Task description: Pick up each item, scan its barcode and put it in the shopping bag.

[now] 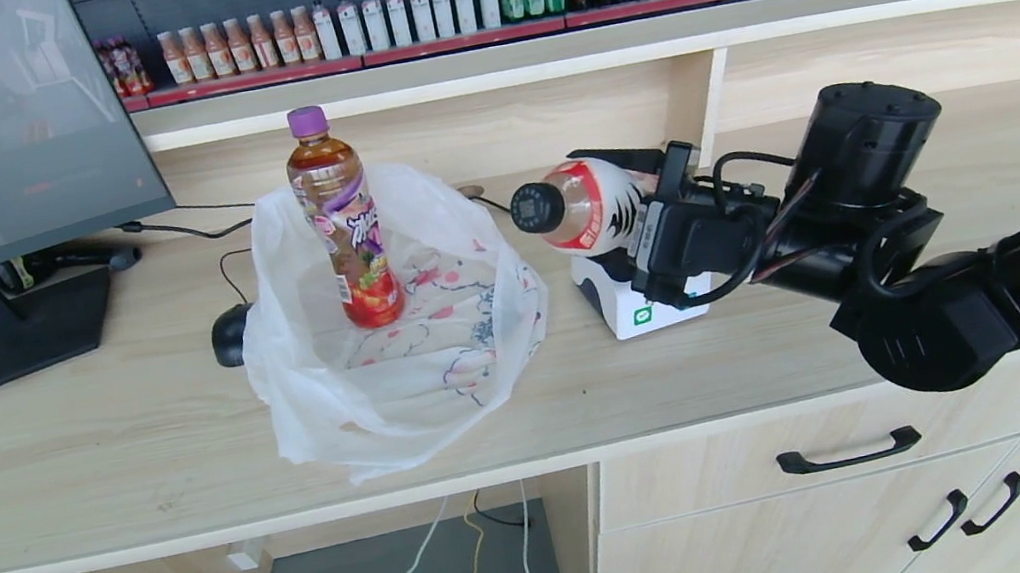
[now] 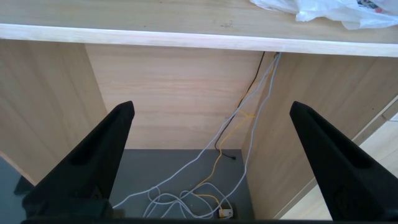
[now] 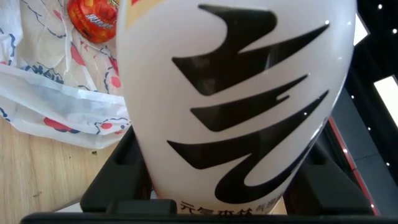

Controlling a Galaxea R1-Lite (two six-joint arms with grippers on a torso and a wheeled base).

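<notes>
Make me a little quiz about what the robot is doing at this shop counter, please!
1. True or false: the purple-capped bottle stands upright inside the shopping bag.
2. Pick one: what does the right gripper hold?
A. a white bottle with black stripes
B. a computer mouse
C. nothing at all
3. Fill the gap: the left gripper is ____ (open or shut), with nothing between its fingers.

Key: 1 true. 2 A. 3 open.
</notes>
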